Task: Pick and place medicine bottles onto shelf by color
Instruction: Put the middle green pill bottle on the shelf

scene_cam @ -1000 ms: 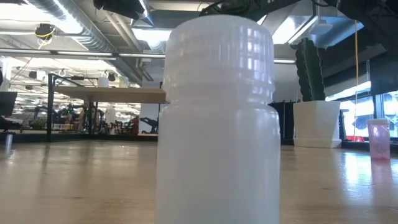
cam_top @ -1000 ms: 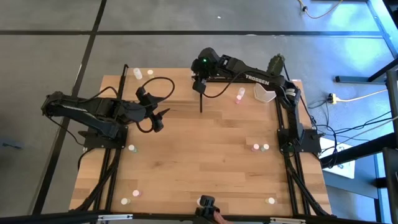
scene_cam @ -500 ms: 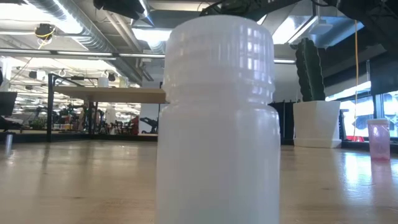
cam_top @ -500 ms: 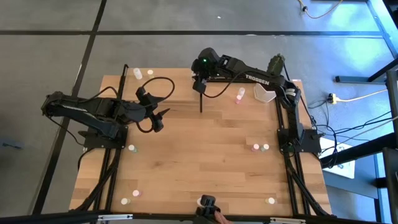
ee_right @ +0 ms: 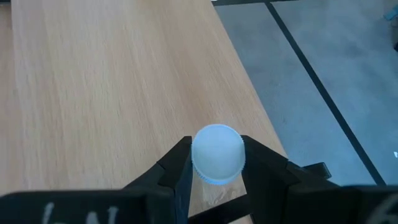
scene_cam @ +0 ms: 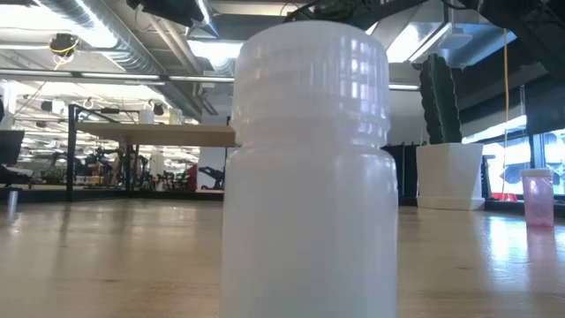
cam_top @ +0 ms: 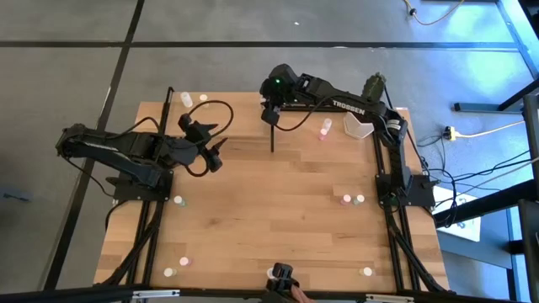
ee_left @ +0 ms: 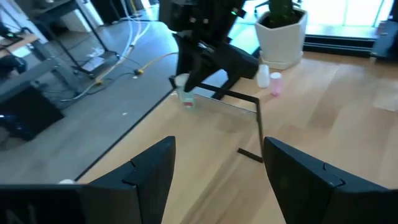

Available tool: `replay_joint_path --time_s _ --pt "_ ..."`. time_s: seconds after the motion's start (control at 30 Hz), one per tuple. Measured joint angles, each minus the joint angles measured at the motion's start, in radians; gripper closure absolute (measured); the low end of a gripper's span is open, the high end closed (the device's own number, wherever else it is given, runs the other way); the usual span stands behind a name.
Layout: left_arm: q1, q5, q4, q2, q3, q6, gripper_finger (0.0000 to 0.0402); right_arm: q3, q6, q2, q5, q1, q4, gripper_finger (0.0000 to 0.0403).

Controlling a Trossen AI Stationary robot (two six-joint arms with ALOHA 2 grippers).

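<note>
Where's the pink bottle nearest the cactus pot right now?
In the high view the pink bottle stands at the table's far right, beside a white bottle, just left of the cactus pot and under the right arm.

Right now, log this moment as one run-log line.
left claw: open, empty, above table | right claw: shut on green bottle, at shelf far edge | pink bottle beside cactus pot

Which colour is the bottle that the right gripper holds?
Green. The right gripper is shut on the bottle; the right wrist view shows it best.

Small vials (cam_top: 353, 199) dot the table edges beside shelf (cam_top: 221, 126).
</note>
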Motion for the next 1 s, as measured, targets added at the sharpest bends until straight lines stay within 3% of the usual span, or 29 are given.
replay_joint_path --time_s 0.5,1.0 --pt "0.0 -0.007 0.0 0.0 0.0 -0.001 0.0166 0.0 -0.002 0.0 -0.001 0.0 0.0 0.0261" --pt "0.0 -0.008 0.0 0.0 0.0 -0.001 0.0166 0.0 -0.002 0.0 -0.003 0.0 0.0 0.0271"
